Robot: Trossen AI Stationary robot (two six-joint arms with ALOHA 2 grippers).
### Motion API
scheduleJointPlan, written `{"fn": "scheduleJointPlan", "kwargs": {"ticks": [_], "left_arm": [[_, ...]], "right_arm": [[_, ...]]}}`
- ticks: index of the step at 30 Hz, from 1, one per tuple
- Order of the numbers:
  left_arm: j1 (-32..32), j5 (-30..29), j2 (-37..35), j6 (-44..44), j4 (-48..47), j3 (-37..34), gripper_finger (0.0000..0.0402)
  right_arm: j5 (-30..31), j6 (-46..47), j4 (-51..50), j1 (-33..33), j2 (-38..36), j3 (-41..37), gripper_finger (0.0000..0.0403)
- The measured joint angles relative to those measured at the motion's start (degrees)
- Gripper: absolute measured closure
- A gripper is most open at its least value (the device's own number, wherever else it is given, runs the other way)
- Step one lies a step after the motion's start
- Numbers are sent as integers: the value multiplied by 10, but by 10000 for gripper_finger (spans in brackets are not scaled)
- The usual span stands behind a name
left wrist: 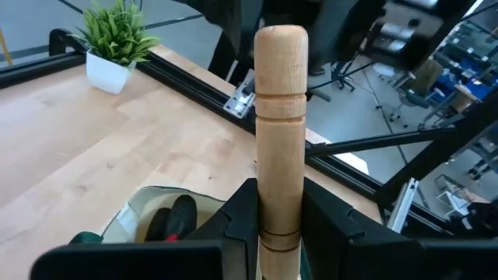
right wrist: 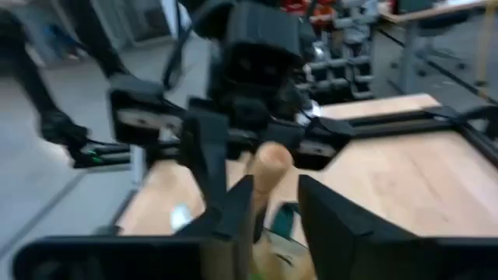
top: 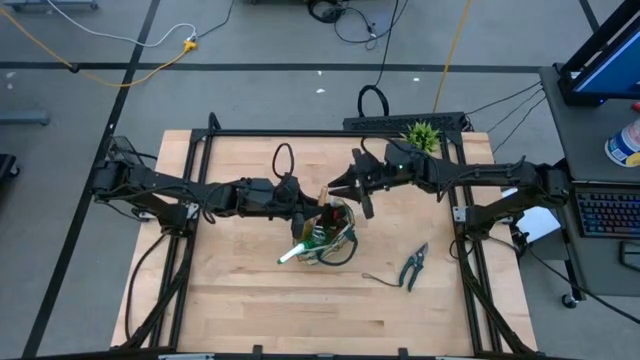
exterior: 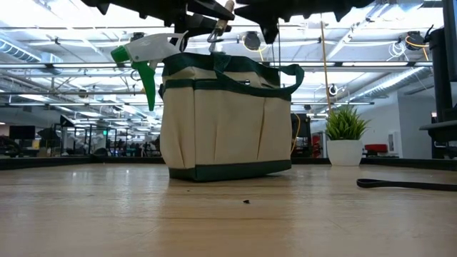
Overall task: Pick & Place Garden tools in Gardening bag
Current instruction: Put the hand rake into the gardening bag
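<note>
From above, both dark arms met over the gardening bag [top: 335,240] near the table's [top: 240,310] middle, hiding part of its opening; a green spray bottle [top: 298,252] poked out, and teal pruning shears [top: 413,266] lay apart on open wood.

At table height, the bag stood upright, the grippers cut off above.

The left wrist camera showed the left gripper [left wrist: 278,222] clamped narrowly on a wooden tool handle [left wrist: 278,117]; the tool's head was hidden.

The right wrist camera, blurred, showed the right gripper [right wrist: 274,204] straddling that handle with small gaps.
</note>
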Motion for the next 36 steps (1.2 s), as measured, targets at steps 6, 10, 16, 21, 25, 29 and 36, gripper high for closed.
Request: {"fn": "scheduleJointPlan", "kwargs": {"ticks": [6, 10, 16, 21, 25, 29, 36], "left_arm": [[-3, -12, 0, 7, -2, 0, 331], [-3, -12, 0, 8, 5, 0, 331], [-11, -12, 0, 15, 51, 0, 331], [-18, -17, -1, 14, 47, 0, 331], [-20, -21, -1, 11, 48, 0, 331], [-25, -27, -1, 12, 47, 0, 331], [-25, -29, 0, 9, 30, 0, 331]], "right_arm": [[-33, 38, 3, -2, 0, 0, 219], [-32, 69, 2, 1, 0, 0, 169], [-15, 111, 18, 1, 14, 0, 128], [-17, 143, 85, 7, 38, 0, 120], [-16, 165, 116, 10, 57, -1, 124], [-14, 191, 135, 9, 65, 0, 138], [13, 197, 136, 10, 65, 0, 204]]}}
